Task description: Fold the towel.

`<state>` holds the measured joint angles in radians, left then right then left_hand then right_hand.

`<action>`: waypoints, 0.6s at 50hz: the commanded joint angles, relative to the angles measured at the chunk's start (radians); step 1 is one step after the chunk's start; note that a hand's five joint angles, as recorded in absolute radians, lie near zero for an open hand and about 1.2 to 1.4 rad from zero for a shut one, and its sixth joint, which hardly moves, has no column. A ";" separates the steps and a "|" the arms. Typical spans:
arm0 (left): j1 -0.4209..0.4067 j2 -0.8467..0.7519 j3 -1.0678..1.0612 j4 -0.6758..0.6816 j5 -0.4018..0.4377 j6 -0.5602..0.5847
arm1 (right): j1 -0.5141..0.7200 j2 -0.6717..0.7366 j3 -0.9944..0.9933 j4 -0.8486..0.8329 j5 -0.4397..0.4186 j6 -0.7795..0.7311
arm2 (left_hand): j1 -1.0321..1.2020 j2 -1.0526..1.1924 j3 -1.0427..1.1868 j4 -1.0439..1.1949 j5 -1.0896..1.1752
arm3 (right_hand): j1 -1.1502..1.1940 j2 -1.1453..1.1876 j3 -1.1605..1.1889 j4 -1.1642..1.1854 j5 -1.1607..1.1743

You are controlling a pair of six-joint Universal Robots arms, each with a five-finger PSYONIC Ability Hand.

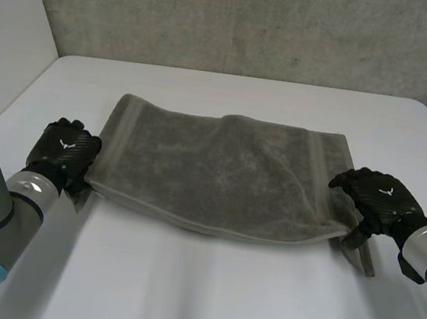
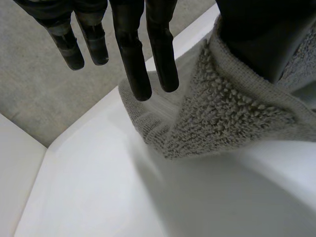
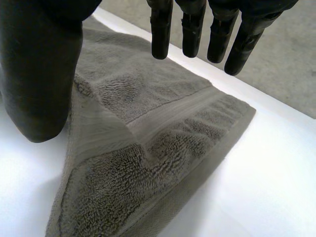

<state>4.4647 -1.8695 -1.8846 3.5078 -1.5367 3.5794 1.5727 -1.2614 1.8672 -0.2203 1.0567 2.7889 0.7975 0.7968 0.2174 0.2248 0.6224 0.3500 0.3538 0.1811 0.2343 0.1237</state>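
Note:
A grey-olive towel (image 1: 220, 168) lies folded in half on the white table (image 1: 218, 302), its hemmed edge toward me. My left hand (image 1: 65, 149) is at the towel's near left corner. In the left wrist view its fingers (image 2: 131, 59) hang straight above the corner (image 2: 217, 118), and the cloth leans against the thumb without being pinched. My right hand (image 1: 378, 195) sits at the near right corner. There its fingers (image 3: 192, 29) are straight over the towel (image 3: 148, 128), and the thumb (image 3: 39, 74) rests beside the cloth's edge.
A rough grey wall (image 1: 255, 23) stands behind the table's far edge. A white panel (image 1: 10, 30) closes off the left side. Bare tabletop stretches between the towel and the near edge.

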 commanded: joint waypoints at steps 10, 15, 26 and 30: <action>0.025 0.012 -0.048 -0.023 0.009 -0.001 | -0.045 -0.001 0.127 -0.090 0.014 0.070 | 0.009 0.010 -0.043 -0.050 0.010 | 0.158 0.154 -0.007 -0.060 0.210; 0.039 0.003 -0.051 -0.023 0.009 -0.001 | -0.051 0.000 0.142 -0.093 0.009 0.070 | 0.012 0.013 -0.043 -0.050 0.013 | 0.211 0.207 -0.007 -0.060 0.262; 0.067 0.001 -0.041 -0.029 0.067 0.002 | -0.054 0.056 0.116 -0.080 -0.020 0.077 | 0.599 0.599 -0.043 -0.050 0.599 | 1.046 1.042 -0.007 -0.060 1.098; 0.074 0.035 -0.041 -0.056 0.104 0.002 | -0.092 -0.022 0.075 -0.035 -0.065 0.075 | 0.599 0.599 -0.043 -0.050 0.599 | 1.046 1.042 -0.007 -0.060 1.098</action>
<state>4.5246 -1.8697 -1.9292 3.4791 -1.4863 3.5811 1.5180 -1.2151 1.9858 -0.3031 1.0411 2.8657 1.3137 1.3189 0.2174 0.2248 1.1512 1.3152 1.3198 0.1811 0.2343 1.1556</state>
